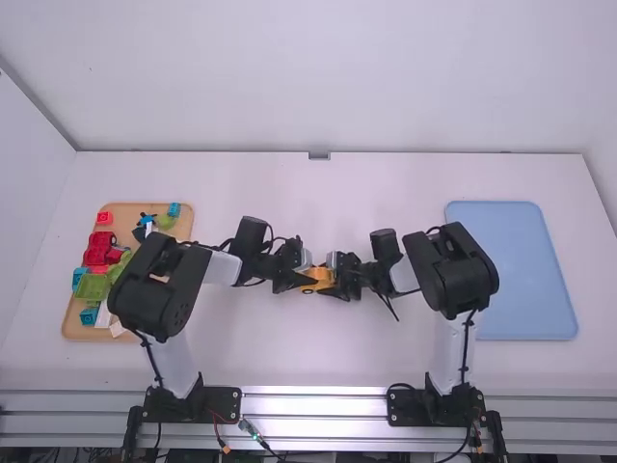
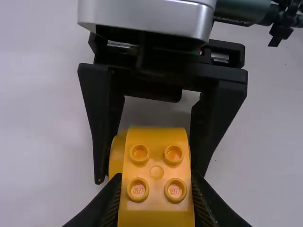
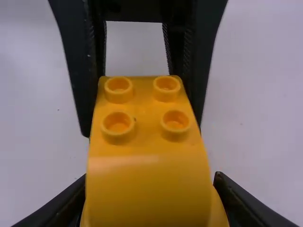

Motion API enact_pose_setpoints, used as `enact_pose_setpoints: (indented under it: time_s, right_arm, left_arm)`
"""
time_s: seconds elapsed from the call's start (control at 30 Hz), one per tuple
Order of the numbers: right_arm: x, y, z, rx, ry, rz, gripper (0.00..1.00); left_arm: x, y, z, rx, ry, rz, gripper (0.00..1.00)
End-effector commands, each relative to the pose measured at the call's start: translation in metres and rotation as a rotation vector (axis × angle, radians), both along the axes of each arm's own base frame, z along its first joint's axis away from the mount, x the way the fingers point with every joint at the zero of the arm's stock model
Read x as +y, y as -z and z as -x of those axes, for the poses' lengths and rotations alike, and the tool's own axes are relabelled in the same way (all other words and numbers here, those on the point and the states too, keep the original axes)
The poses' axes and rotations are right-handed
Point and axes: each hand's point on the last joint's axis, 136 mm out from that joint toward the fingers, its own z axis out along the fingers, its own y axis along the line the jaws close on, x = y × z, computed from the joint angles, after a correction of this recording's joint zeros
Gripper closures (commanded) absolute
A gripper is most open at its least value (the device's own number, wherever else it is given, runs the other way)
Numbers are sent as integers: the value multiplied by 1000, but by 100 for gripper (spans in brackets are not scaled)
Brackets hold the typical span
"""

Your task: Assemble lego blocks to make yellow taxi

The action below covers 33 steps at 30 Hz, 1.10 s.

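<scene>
Near the middle of the table, my left gripper [image 1: 307,282] and my right gripper [image 1: 334,285] face each other with a yellow block piece [image 1: 323,277] between them. In the left wrist view my left gripper [image 2: 156,201] is shut on the yellow piece [image 2: 156,171], whose studded face shows four studs seen straight on. In the right wrist view my right gripper [image 3: 150,201] is shut on the rounded end of the yellow piece [image 3: 149,184], and the other gripper's black fingers [image 3: 81,71] flank its studded end. The underside is hidden.
A wooden tray [image 1: 183,230] at the left holds red, green, blue and white blocks, partly under the left arm. At the right lies a light blue tray [image 1: 525,275], its near-left part beside the right arm.
</scene>
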Motion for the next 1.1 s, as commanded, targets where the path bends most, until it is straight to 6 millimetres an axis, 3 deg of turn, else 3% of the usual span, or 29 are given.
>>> enact_pose_setpoints:
  time_s: [0.0,0.7,0.9,1.07]
  right_arm:
    - [-2,9,6,34,8,20,51]
    - [-2,8,5,29,8,18,51]
    - [-2,9,5,29,10,21,51]
    - [-2,9,5,29,10,22,51]
  left_arm:
    - [3,26,13,82,-6,-36,98]
    - [7,75,26,73,-51,-347,98]
    - [5,63,18,63,-64,-294,98]
    - [-2,34,1,4,-96,-249,98]
